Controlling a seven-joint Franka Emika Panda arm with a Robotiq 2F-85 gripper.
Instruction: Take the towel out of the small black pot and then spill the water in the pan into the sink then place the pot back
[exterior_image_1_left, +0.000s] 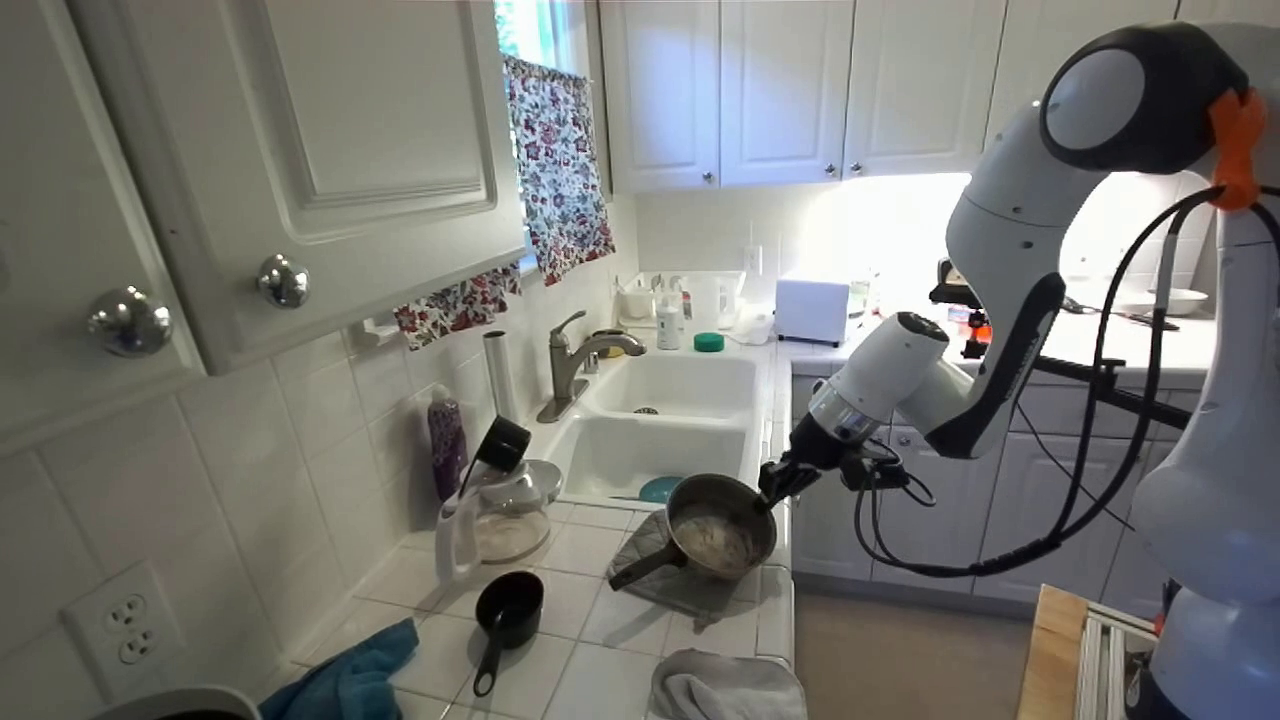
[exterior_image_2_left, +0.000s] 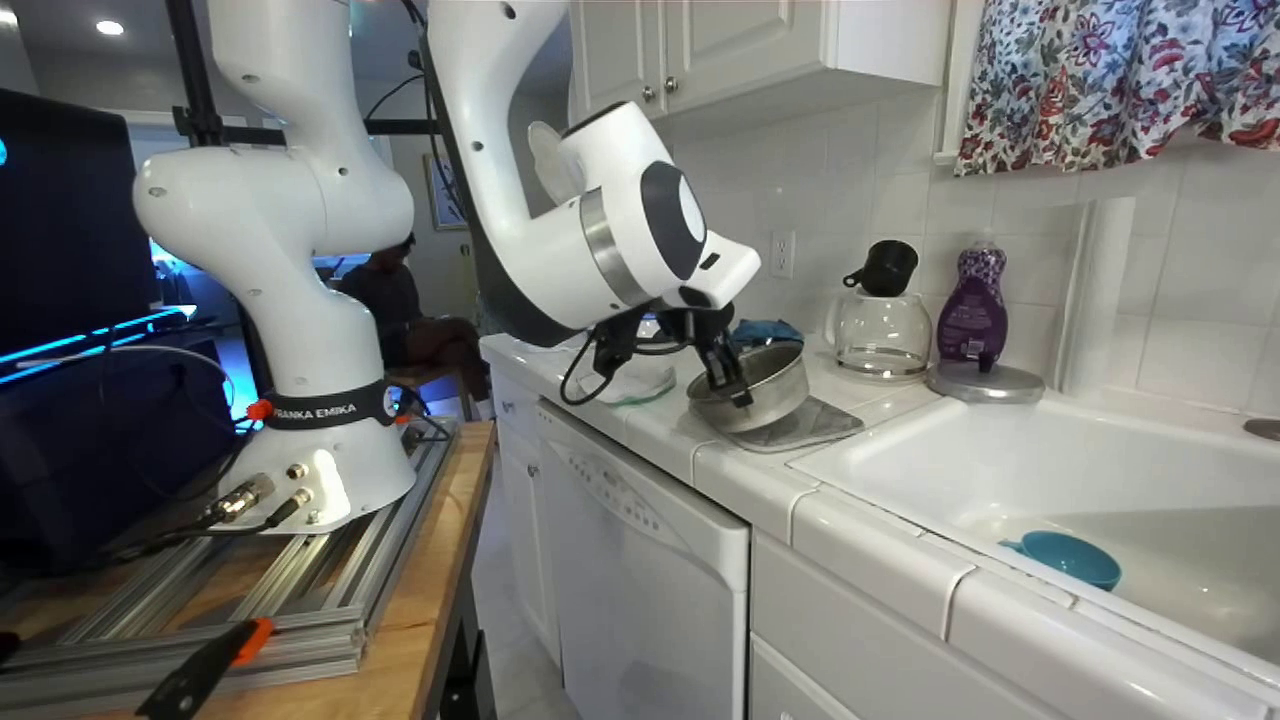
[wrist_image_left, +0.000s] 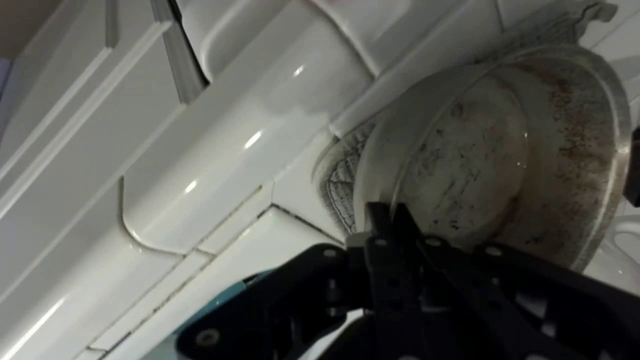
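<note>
The tilted round grey metal pan (exterior_image_1_left: 721, 530) hides much of the quilted grey pad (exterior_image_1_left: 700, 598) from here — the white arm (exterior_image_1_left: 1010, 220) slants down, its black hand (exterior_image_1_left: 768, 492) clamped on the pan's right rim.

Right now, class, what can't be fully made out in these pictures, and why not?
Pan handle: cut off by the wrist view's right edge.
Towel: cut off by the bottom edge in an exterior view.
Teal cup: partly hidden behind the end effector in the wrist view.
Purple bottle label: too small to read in an exterior view.
</note>
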